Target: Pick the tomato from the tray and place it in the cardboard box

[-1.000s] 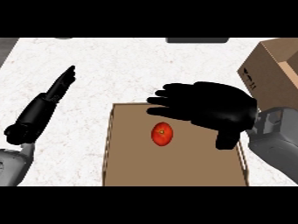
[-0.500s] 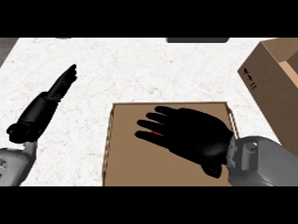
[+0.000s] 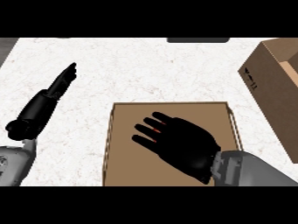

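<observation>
Both hands in view. Right hand (image 3: 180, 146) lies over the tray (image 3: 122, 131), fingers spread downward, covering the tomato (image 3: 156, 130); only a red sliver shows between the fingers, so whether they have closed on it cannot be told. Left hand (image 3: 62, 81) rests flat-fingered at left on the counter (image 3: 144, 70). Cardboard box (image 3: 283, 92) stands at right, apart from the tray.

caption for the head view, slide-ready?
Right hand spread over the tomato on the tray; cardboard box at right, left hand resting.
</observation>
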